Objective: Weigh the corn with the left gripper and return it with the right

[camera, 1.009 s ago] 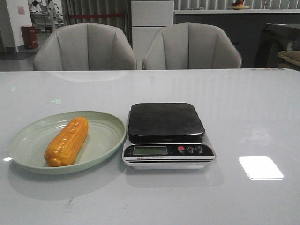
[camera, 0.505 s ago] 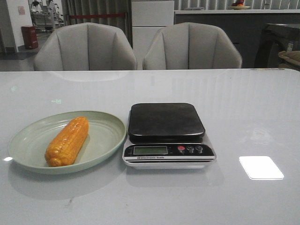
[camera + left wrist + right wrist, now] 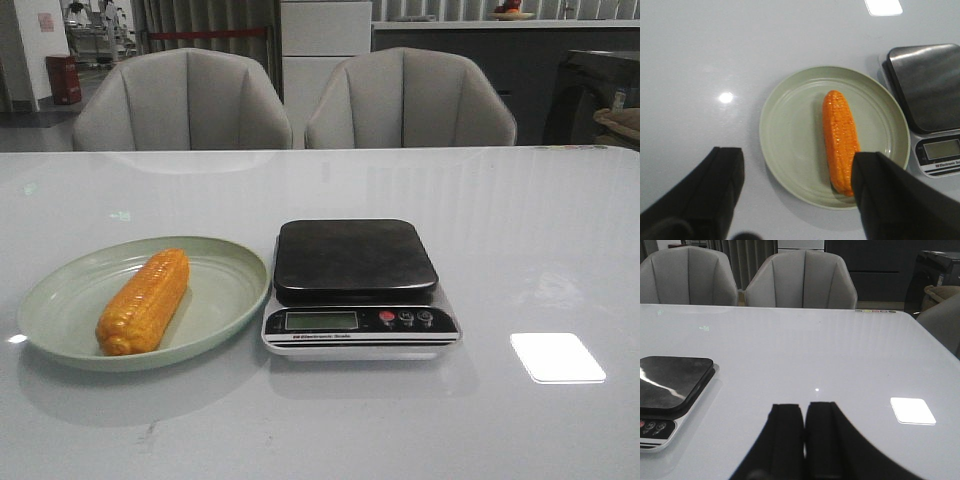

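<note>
Orange-yellow corn (image 3: pixel 143 302) lies lengthwise on a pale green plate (image 3: pixel 225 262) at the front view's lower left, just beside the black-topped scale (image 3: pixel 356 286). Left gripper (image 3: pixel 797 172) hangs wide open above the plate, holding nothing. Right gripper (image 3: pixel 804 422) is pressed closed and empty.

In your front view neither arm appears. In the left wrist view, the right finger (image 3: pixel 900 200) of the left end effector (image 3: pixel 797 200) covers the near end of the corn (image 3: pixel 840 137) and part of the plate (image 3: pixel 785 145). The scale (image 3: pixel 927 100) is cut by the picture edge there. You cannot read its display (image 3: pixel 320 320); the print under it is too small.
</note>
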Tool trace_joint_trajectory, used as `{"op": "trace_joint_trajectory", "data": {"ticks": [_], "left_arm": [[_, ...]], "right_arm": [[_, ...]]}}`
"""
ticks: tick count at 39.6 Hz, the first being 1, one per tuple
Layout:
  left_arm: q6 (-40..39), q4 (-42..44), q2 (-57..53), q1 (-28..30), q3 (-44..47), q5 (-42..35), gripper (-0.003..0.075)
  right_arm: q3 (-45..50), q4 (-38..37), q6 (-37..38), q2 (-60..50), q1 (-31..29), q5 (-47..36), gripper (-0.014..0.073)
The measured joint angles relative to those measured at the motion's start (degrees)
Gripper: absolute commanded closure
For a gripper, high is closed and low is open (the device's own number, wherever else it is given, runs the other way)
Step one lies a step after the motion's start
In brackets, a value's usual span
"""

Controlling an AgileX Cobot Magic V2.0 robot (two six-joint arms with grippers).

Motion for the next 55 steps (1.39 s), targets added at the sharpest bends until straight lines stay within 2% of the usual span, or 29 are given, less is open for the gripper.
{"op": "trace_joint_trajectory", "data": {"ticks": [8,16,34,39,55], "left_arm": [[0.0,-0.5,10.5,-5.6,-3.5,-2.2,0.0206],[0.0,-0.5,20.5,-7.8,-6.9,-2.9,0.0118],[-0.3,-0.5,34.2,-9.2,-11.5,-1.6,0.0122],[-0.3,-0.8,36.1,-9.2,-11.5,0.0,0.0185],[-0.3,-4.7,37.6,-9.2,-13.8,1.4,0.0531]], "right_arm": [[0.0,0.0,0.0,0.0,0.0,0.0,0.0428],[0.0,0.0,0.0,0.0,0.0,0.0,0.0428],[0.0,0.0,0.0,0.0,0.0,0.0,0.0428],[0.0,0.0,0.0,0.0,0.0,0.0,0.0428],[0.0,0.0,0.0,0.0,0.0,0.0,0.0428]]}}
